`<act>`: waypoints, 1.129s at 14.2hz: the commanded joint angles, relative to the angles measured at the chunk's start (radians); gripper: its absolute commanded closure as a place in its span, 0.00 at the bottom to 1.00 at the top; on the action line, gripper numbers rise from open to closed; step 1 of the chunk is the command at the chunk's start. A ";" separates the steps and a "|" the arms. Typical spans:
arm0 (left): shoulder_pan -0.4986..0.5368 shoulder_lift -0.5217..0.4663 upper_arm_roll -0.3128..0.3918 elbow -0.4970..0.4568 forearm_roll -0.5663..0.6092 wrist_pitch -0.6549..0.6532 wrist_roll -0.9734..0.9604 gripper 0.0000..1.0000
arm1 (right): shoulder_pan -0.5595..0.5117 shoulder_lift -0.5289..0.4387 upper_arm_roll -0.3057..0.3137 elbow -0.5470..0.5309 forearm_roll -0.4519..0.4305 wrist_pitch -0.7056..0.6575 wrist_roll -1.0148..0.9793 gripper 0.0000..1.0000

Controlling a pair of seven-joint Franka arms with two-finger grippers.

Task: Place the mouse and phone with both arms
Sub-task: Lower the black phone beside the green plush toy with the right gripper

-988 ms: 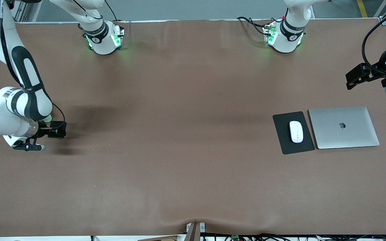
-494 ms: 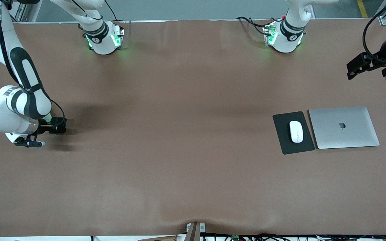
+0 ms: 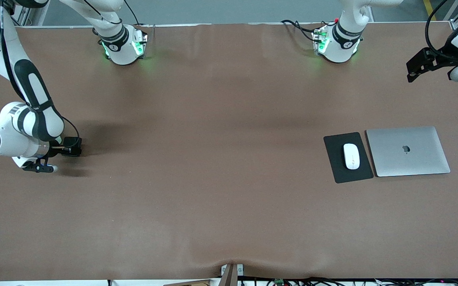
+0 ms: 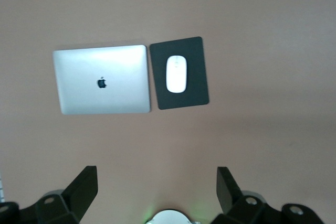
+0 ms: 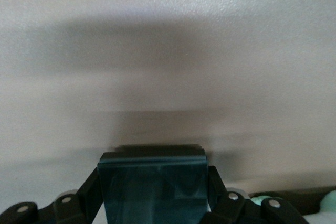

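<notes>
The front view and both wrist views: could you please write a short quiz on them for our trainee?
1. True or false: the small white glossy oval mouse lies on the flat black mouse pad.
2. The open left gripper hangs over the brown table at: A) the left arm's end, where the closed silver laptop lies; B) the right arm's end.
3. Fill in: the right gripper, low over the table, has the small black glossy ___ at it.
Key: 1 true; 2 A; 3 phone.

The left tool (image 3: 414, 71) has moved level toward its base; the right tool (image 3: 72, 151) edged inward.
</notes>
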 commanded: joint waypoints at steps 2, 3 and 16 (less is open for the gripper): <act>0.044 -0.018 -0.009 -0.025 -0.063 0.017 0.038 0.00 | -0.014 -0.007 0.020 -0.004 -0.018 0.000 -0.010 0.00; 0.065 -0.015 -0.032 -0.025 -0.062 0.017 0.035 0.00 | -0.008 -0.013 0.022 -0.003 -0.018 -0.005 -0.010 0.00; 0.243 0.013 -0.201 -0.002 -0.068 0.030 0.036 0.00 | 0.177 -0.268 0.031 0.357 -0.006 -0.539 0.018 0.00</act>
